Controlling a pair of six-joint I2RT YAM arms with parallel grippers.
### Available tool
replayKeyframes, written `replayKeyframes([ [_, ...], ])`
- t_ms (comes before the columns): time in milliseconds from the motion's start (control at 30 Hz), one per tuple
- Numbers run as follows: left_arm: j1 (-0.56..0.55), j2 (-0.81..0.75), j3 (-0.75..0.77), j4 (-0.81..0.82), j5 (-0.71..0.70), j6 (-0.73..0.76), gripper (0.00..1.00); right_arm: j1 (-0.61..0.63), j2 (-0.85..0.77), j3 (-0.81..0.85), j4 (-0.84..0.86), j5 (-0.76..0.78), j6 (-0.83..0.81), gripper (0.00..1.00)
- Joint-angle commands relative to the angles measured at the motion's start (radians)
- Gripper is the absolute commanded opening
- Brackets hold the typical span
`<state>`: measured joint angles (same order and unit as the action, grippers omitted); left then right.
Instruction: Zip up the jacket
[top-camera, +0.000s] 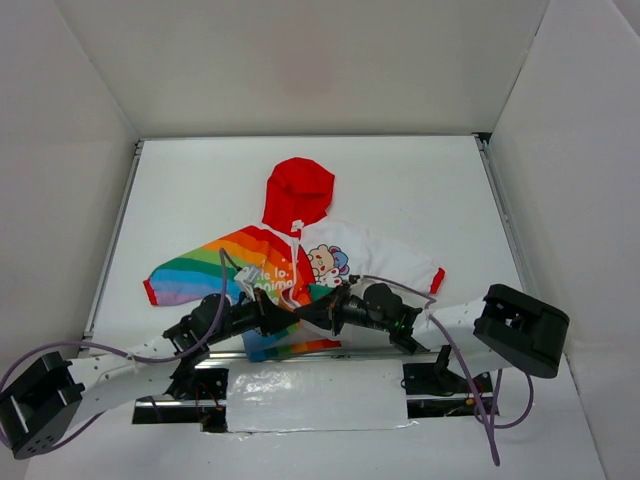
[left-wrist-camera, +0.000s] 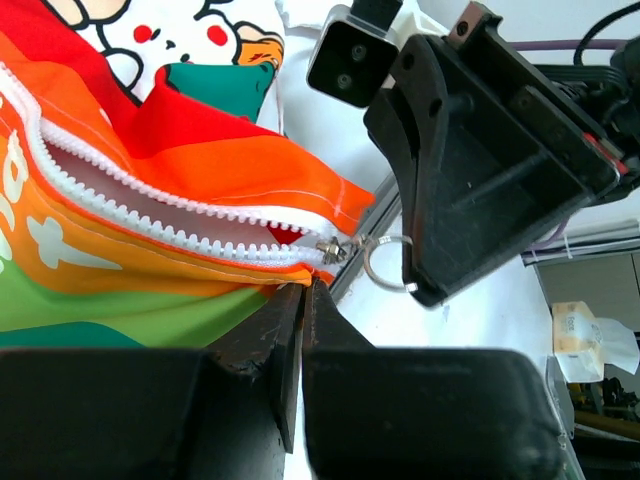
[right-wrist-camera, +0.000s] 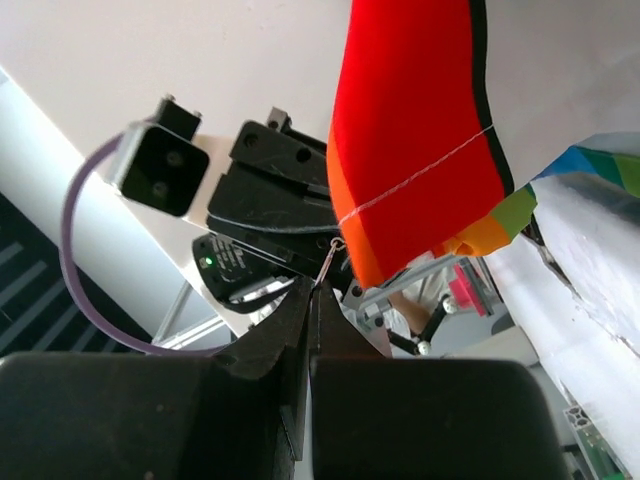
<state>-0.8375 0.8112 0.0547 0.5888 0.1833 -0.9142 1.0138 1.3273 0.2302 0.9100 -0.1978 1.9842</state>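
A small child's hooded jacket (top-camera: 300, 250) lies flat on a white table (top-camera: 420, 190), near its front edge. The red hood (top-camera: 298, 190) points toward the far side. One half is rainbow-striped with white lettering. The other half is white with a cartoon animal (top-camera: 325, 262), and the cuffs are red.

In the left wrist view the white zipper (left-wrist-camera: 150, 215) is open. Its two rows of teeth stand apart and meet at the slider (left-wrist-camera: 330, 250), which sits low by the hem. A thin metal pull ring (left-wrist-camera: 385, 265) hangs from the slider.

Both arms reach inward from the front corners of the table, and their tips meet over the jacket's hem. The left arm (top-camera: 110, 365) comes in from the left and the right arm (top-camera: 460, 320) from the right.

The left gripper (left-wrist-camera: 302, 295) has its fingers pressed together, pinching the hem just beneath the slider. The right gripper (right-wrist-camera: 309, 290) also has its fingers pressed together, with the pull ring caught at their tips. The two grippers face each other, almost touching. Between them the hem is lifted off the table, and a fold of red and orange cloth hangs above the right gripper.
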Motion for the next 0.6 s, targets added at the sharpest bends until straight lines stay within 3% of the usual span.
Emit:
replayKeyframes([
  [0, -0.017, 0.039, -0.032, -0.046, 0.036, 0.041, 0.00, 0.029, 0.018, 0.024, 0.282, 0.055, 0.370, 0.00],
  [133, -0.017, 0.037, -0.039, 0.017, 0.102, 0.066, 0.00, 0.061, 0.134, -0.017, 0.407, 0.057, 0.404, 0.00],
  [233, -0.023, 0.046, -0.036, 0.025, 0.169, 0.098, 0.00, 0.066, 0.301, -0.028, 0.745, 0.107, 0.496, 0.00],
  [300, -0.029, 0.046, -0.044, 0.051, 0.200, 0.103, 0.00, 0.066, 0.381, -0.009, 0.847, 0.139, 0.515, 0.00],
  [400, -0.043, 0.017, -0.052, 0.020, 0.188, 0.098, 0.00, 0.062, 0.426, 0.052, 0.819, 0.107, 0.492, 0.00],
  [567, -0.049, -0.098, -0.052, -0.047, 0.159, 0.097, 0.00, 0.031, 0.342, 0.101, 0.635, 0.100, 0.424, 0.00],
])
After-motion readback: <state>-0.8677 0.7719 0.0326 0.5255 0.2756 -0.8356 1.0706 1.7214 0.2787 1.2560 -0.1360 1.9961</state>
